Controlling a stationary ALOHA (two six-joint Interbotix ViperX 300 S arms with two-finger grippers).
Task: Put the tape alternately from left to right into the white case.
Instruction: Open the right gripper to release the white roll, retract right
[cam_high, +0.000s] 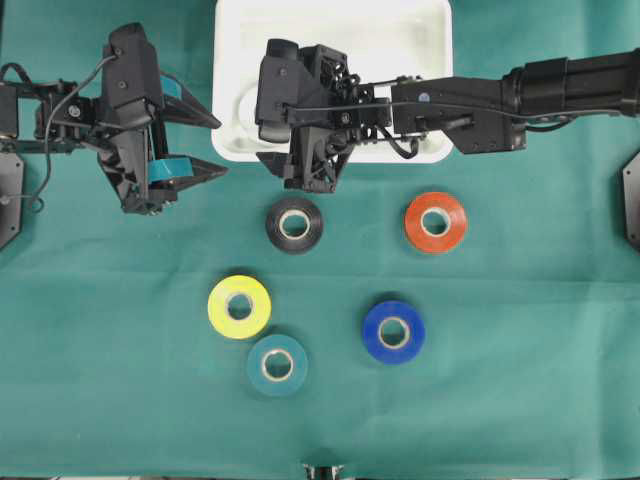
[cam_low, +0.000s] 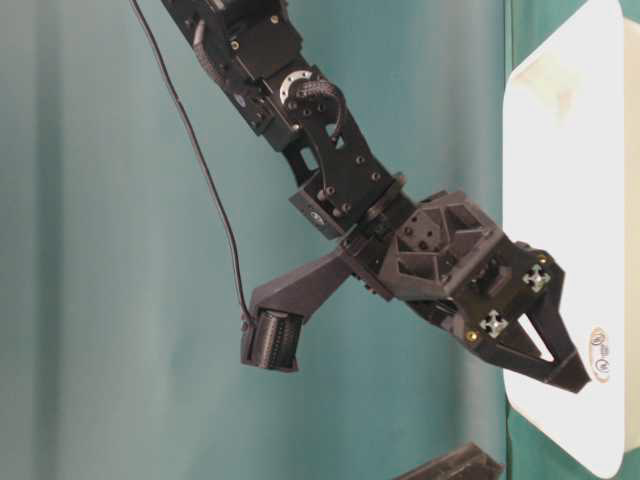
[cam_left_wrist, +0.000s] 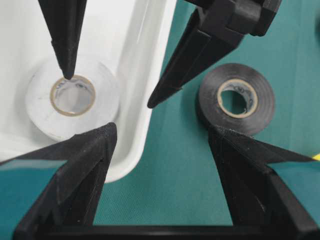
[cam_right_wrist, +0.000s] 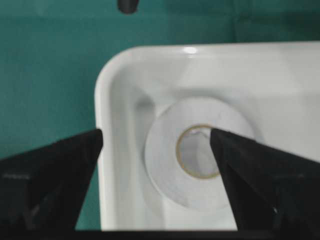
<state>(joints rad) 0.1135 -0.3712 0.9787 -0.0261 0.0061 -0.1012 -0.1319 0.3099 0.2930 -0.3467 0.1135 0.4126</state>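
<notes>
Overhead, we see our right gripper (cam_high: 262, 128) nearest, jaws apart over the case (cam_high: 400, 40). Our left gripper (cam_high: 205, 145) stands beside it, jaws apart and empty. Below them on the table (cam_high: 520, 380) lie black (cam_high: 294, 224), orange-red (cam_high: 435, 221), yellow (cam_high: 239, 306), teal (cam_high: 277, 364) and blue (cam_high: 393, 331) rolls. From our right wrist, the white roll (cam_right_wrist: 192, 150) lies flat in the case's corner, between the spread jaws.

One roll (cam_right_wrist: 197, 152) lies in the case (cam_high: 420, 40), at its left end; five rolls (cam_high: 294, 224) lie on the desk (cam_high: 520, 380) before the case.
</notes>
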